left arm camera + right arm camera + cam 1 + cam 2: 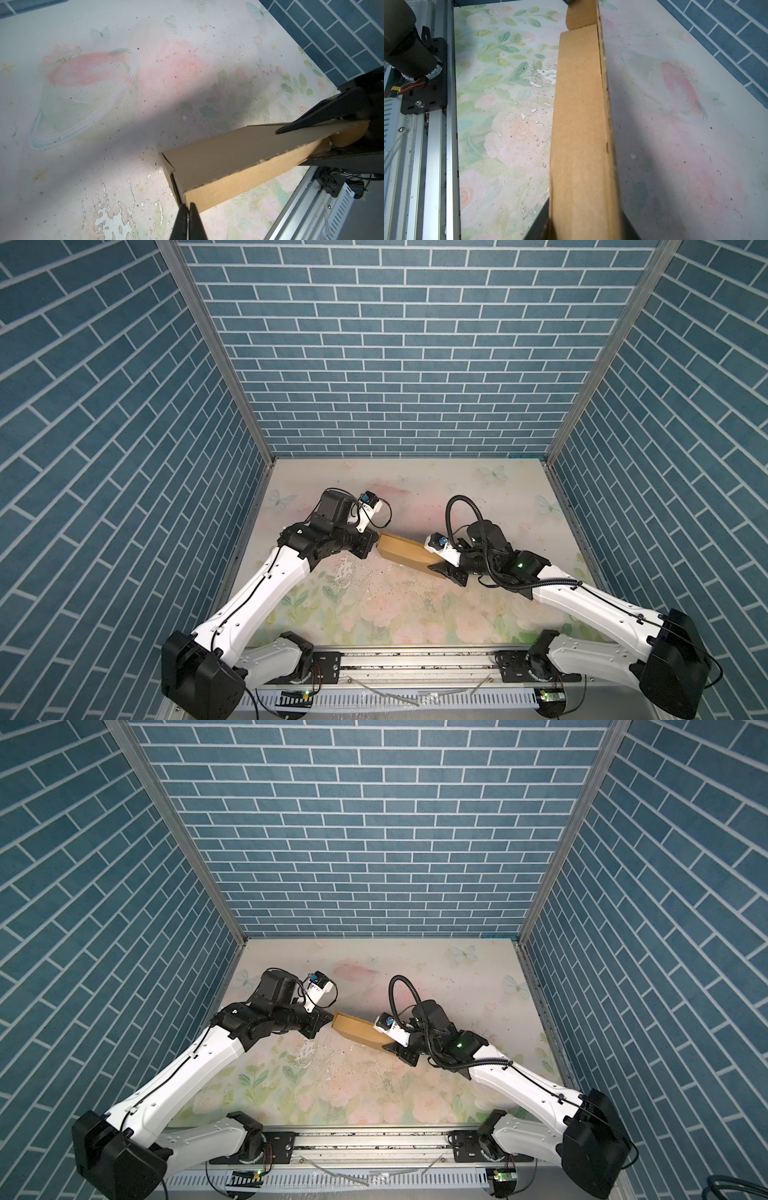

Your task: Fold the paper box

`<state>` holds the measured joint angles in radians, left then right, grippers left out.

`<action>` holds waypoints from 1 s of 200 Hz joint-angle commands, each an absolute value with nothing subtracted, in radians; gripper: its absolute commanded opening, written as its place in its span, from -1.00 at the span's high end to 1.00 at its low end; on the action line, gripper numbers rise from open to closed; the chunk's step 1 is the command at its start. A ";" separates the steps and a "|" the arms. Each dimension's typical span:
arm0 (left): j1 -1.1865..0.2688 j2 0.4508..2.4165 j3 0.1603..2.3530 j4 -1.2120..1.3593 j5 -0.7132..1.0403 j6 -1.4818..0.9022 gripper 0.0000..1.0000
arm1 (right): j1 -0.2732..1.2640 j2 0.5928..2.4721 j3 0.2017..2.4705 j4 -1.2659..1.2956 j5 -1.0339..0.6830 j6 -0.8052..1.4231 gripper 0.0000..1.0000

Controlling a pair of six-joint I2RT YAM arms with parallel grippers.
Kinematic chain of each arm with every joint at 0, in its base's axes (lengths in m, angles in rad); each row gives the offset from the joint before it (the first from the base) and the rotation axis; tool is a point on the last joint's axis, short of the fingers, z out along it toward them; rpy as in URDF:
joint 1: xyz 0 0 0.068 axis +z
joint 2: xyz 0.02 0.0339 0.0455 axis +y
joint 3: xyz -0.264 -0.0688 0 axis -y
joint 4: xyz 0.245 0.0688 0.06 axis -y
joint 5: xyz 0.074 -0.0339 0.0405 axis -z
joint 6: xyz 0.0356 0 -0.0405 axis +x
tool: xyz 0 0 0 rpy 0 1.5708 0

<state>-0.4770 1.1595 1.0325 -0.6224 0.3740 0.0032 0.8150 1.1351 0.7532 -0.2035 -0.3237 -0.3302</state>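
The paper box [405,553] [359,1029] is plain brown cardboard, folded into a shallow closed shape and held on edge above the table's middle. My right gripper [436,566] [584,224] is shut on the box's right end, one black finger [540,218] on each broad face; the left wrist view shows the same clamp [332,133]. My left gripper [376,543] [188,205] is shut, with its tips against the box's left corner [182,193] and nothing seen between them. A narrow gap runs along that end flap.
The floral table mat [415,497] is worn and flaking [349,572] just in front of the box. Blue brick walls [415,364] close in the back and both sides. An aluminium rail [415,659] with both arm bases runs along the front edge.
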 commanded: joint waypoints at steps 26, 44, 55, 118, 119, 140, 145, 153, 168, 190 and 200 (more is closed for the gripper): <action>-0.498 1.161 1.008 -0.612 0.339 -0.010 0.91 | 0.811 1.126 0.784 -0.184 -0.338 -0.356 0.64; -0.506 1.158 0.996 -0.599 0.331 -0.021 0.93 | 0.812 1.123 0.782 -0.182 -0.337 -0.354 0.65; -0.509 1.156 0.988 -0.590 0.330 -0.030 0.93 | 0.812 1.122 0.781 -0.183 -0.336 -0.353 0.65; -0.533 1.152 0.959 -0.557 0.298 -0.066 0.97 | 0.812 1.123 0.779 -0.176 -0.333 -0.352 0.66; -0.533 1.153 0.958 -0.557 0.298 -0.067 0.97 | 0.812 1.122 0.780 -0.176 -0.334 -0.352 0.66; -0.537 1.147 0.944 -0.542 0.282 -0.079 0.97 | 0.811 1.121 0.775 -0.170 -0.336 -0.348 0.67; -0.539 1.146 0.941 -0.539 0.279 -0.081 0.97 | 0.812 1.123 0.773 -0.168 -0.336 -0.347 0.67; -0.541 1.146 0.937 -0.537 0.274 -0.082 0.97 | 0.810 1.123 0.771 -0.165 -0.336 -0.347 0.67; -0.545 1.149 0.936 -0.536 0.265 -0.083 0.97 | 0.812 1.125 0.767 -0.159 -0.337 -0.344 0.67; -0.548 1.153 0.936 -0.535 0.251 -0.086 0.97 | 0.812 1.126 0.761 -0.152 -0.340 -0.339 0.68; -0.550 1.154 0.933 -0.533 0.248 -0.086 0.98 | 0.812 1.125 0.758 -0.148 -0.339 -0.336 0.67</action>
